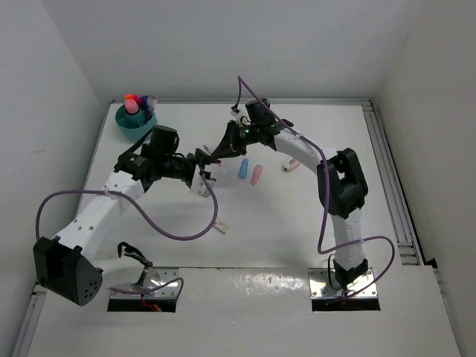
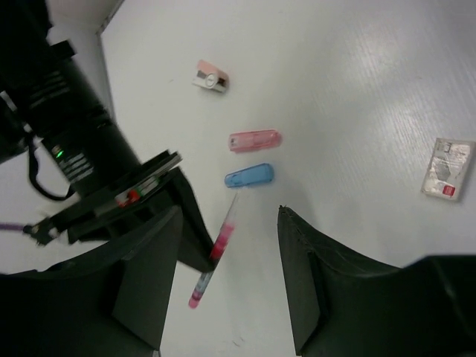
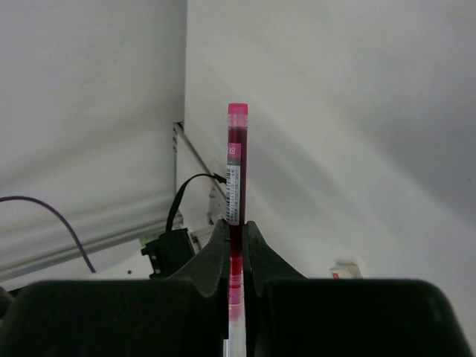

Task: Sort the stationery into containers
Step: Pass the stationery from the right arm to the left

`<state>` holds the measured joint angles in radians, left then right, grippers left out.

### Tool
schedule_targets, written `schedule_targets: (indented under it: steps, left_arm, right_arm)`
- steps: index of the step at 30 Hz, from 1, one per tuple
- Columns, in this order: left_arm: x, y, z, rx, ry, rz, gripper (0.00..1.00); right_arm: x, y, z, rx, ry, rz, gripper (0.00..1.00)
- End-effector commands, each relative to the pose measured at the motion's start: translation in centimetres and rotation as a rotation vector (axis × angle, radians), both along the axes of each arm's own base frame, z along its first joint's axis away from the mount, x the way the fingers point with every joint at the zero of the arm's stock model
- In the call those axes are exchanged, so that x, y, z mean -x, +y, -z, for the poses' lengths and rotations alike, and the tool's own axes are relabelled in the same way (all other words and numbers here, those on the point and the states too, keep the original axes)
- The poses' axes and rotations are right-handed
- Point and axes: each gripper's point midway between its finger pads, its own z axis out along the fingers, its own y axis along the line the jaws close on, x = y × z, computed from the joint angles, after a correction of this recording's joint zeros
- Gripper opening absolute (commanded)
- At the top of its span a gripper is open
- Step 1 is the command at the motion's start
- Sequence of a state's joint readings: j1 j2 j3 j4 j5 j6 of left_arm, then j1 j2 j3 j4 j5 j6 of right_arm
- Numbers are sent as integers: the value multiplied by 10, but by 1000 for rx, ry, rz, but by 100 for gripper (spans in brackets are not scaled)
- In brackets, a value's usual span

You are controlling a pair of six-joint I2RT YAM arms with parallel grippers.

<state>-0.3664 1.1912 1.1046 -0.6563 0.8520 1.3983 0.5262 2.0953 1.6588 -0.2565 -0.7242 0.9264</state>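
Now | R claw (image 3: pixel 236 229) pinching red pen (image 3: pixel 236 163), lower end cut off | L claw (image 2: pixel 229 219) spread, pen betw. fingers

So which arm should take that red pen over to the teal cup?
Probably left. The left end effector, open, brackets the red pen, and the teal cup stands on its side of the table. The right end effector, shut on the pen, is farther away.

Our L arm stretches fwd-right, L gripper (image 2: pixel 229 214) w/ jaws apart. Our R arm folds over leftward, R gripper (image 3: pixel 236 227) clamped on a red pen (image 3: pixel 236 171); both grippers' tips sit close together.
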Motion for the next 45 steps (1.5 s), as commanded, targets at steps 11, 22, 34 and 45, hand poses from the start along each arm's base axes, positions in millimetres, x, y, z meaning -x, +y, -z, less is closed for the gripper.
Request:
schedule_targets:
  steps: [11, 22, 34, 45]
  left_arm:
    - [-20, -26, 4, -68, -101, 127, 59]
    - [-39, -32, 18, -109, -116, 160, 50]
    - [-41, -40, 19, -133, -144, 185, 9]
    - [-158, 32, -73, 313, 146, -503, 0]
  right_arm:
    - [2, -1, -66, -138, -54, -6, 0]
    - [3, -1, -71, -139, -80, -19, 0]
    - [3, -4, -70, -126, -82, -9, 0]
    - [-73, -148, -79, 68, -318, 199, 78]
